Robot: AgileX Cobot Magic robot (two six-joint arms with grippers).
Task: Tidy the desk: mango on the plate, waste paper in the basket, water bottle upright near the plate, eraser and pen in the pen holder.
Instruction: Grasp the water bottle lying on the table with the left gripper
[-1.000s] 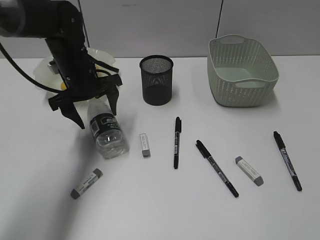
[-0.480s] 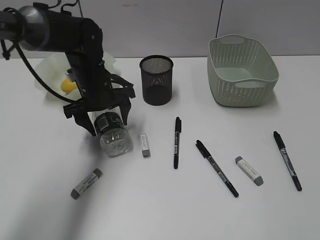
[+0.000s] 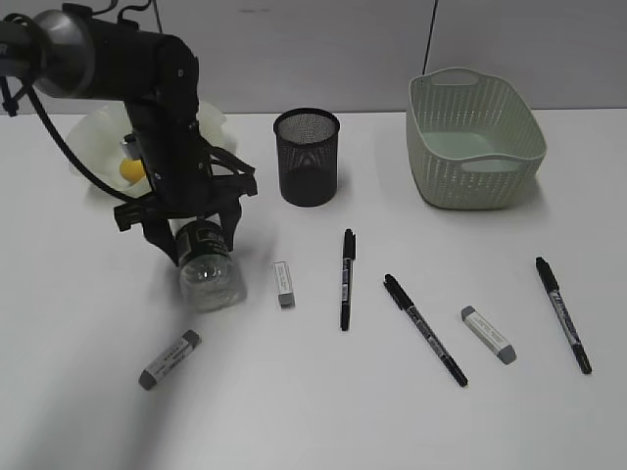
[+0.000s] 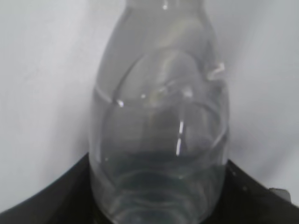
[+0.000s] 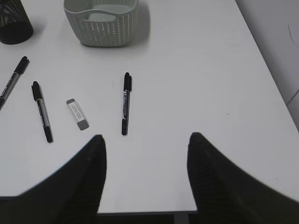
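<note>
Since a moment before, the left gripper [image 3: 193,238] had dropped lower over the water bottle [image 3: 207,273], fingers straddling its labelled end, closure unclear; the bottle lay on the desk [image 3: 323,401] below the plate [image 3: 98,137].

On the white desk [image 3: 313,411] we see the pen holder [image 3: 307,157] at twelve o'clock, basket [image 3: 474,138] at two, plate [image 3: 98,147] at ten, three pens and three erasers scattered from eight round to four, water bottle [image 3: 208,269] at nine.
</note>
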